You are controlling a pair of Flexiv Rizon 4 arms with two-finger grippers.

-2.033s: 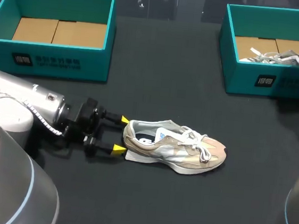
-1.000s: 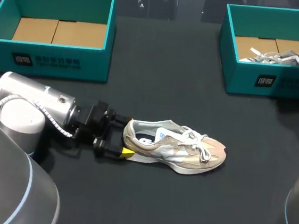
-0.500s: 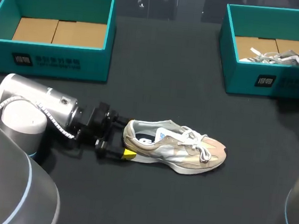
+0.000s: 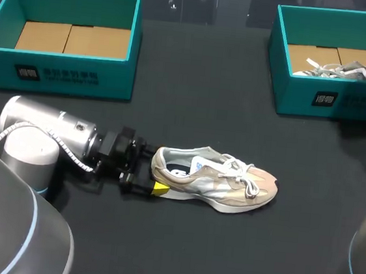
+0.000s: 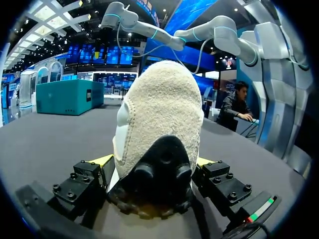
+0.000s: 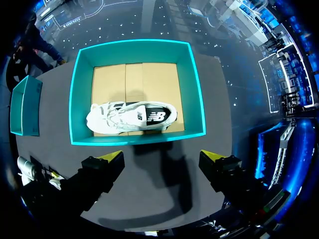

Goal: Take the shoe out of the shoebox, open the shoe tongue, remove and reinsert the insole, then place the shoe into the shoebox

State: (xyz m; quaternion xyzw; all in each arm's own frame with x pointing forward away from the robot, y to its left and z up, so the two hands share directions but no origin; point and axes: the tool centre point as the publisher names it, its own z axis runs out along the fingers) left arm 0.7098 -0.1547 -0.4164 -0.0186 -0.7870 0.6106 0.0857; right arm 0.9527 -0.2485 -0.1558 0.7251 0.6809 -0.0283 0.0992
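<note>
— Shoe (image 4: 214,181): where is it logged against the left gripper (image 4: 157,168)?

— The shoe is logged upright on its sole on the table (image 4: 177,254), with its heel set between the two fingers and its toe pointed straight away from the gripper. In the left wrist view a yellow tip is seen pressed to each side of the heel, so the fingers are recorded as clamped on the shoe. The laces are seen ahead of the gripper, loose over the front of the shoe.

— And the shoeboxes?

— The left shoebox (image 4: 65,72) is noted off to one side of the left gripper, well apart from it. The right shoebox (image 6: 137,140) is seen ahead of the right gripper (image 6: 162,157), just beyond its tips.

— State of the right gripper?

— Its fingers are recorded spread wide, with nothing held between them. A second shoe (image 6: 132,118) is noted inside the right shoebox, upright on its sole on the cardboard floor and untouched by either finger.
</note>
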